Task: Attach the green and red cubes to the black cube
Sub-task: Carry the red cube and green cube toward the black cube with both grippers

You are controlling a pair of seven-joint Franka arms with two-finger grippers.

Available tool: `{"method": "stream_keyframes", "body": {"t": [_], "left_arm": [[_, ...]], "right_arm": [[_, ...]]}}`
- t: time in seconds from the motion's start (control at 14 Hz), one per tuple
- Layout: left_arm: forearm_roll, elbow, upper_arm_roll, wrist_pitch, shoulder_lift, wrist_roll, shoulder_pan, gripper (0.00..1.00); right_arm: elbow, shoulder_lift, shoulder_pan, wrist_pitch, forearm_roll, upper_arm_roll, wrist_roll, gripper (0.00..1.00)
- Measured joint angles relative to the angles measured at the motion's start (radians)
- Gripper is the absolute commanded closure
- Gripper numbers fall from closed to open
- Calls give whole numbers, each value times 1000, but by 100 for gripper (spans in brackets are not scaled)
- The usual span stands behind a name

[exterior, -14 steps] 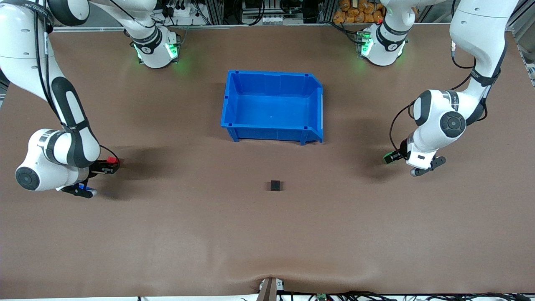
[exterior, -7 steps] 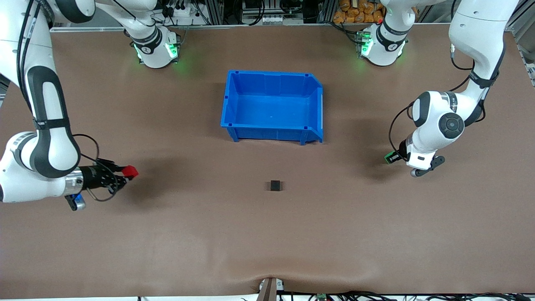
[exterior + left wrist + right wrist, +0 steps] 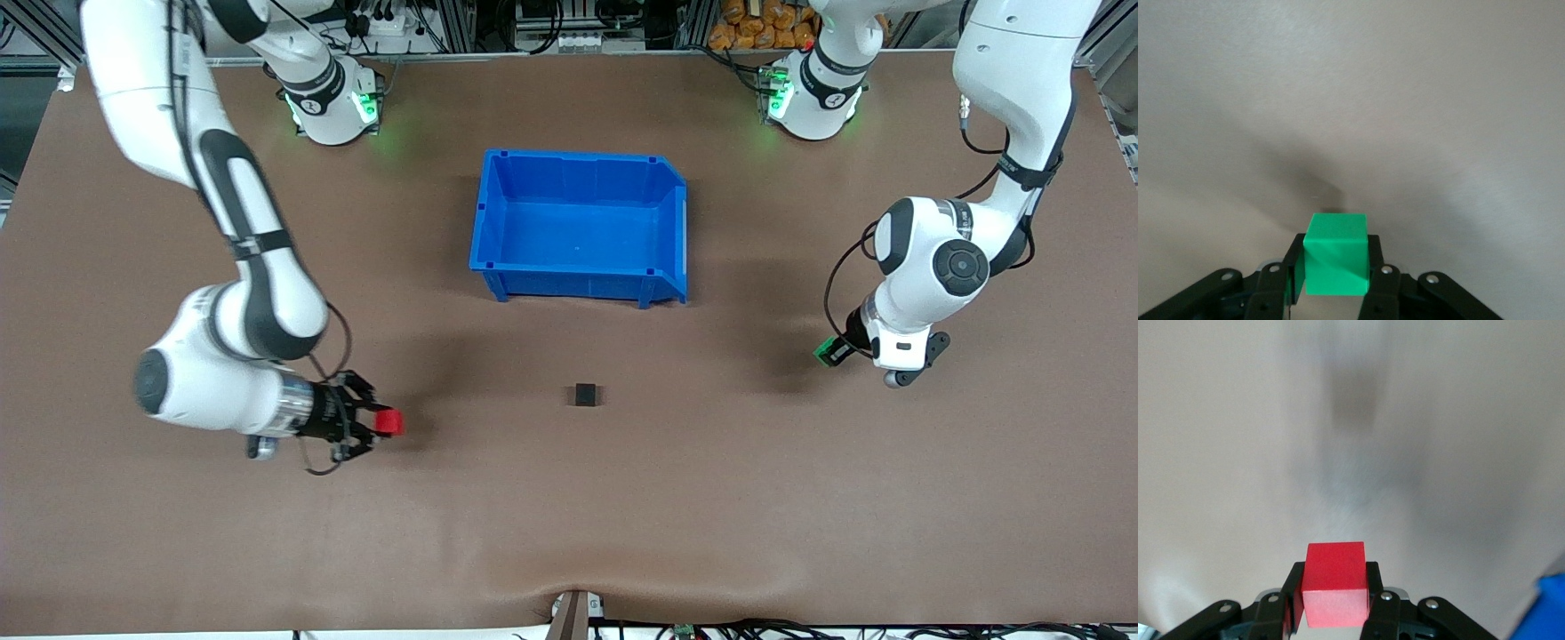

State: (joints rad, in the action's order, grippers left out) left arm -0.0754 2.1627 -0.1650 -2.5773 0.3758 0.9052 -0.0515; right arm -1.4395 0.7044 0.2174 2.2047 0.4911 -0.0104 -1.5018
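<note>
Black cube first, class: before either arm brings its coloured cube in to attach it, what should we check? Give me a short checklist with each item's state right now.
1. Black cube sits alone on the table, nothing touching it: ok.
2. Red cube clamped squarely in the right gripper, jaws shut on two of its sides: ok.
3. Green cube clamped in the left gripper, jaws shut on it: ok.
4. Table between the red cube and the black cube free of obstacles: ok.
5. Blue bin stands farther from the front camera than the black cube, out of both approach lines: ok.
6. Faces of the coloured cubes lined up with the black cube's faces: cannot tell.
</note>
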Motion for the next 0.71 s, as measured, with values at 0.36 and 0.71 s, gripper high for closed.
{"method": "stream_keyframes", "body": {"t": [0.36,0.71], "left_arm": [[0,-68,-7,1,4,358,99,100],[0,-180,-9,17,78,681,195,100]], "right_arm": [[46,122,150,193,1,-1,-254,100],[97,184,261,215,1,0,-359,100]]}}
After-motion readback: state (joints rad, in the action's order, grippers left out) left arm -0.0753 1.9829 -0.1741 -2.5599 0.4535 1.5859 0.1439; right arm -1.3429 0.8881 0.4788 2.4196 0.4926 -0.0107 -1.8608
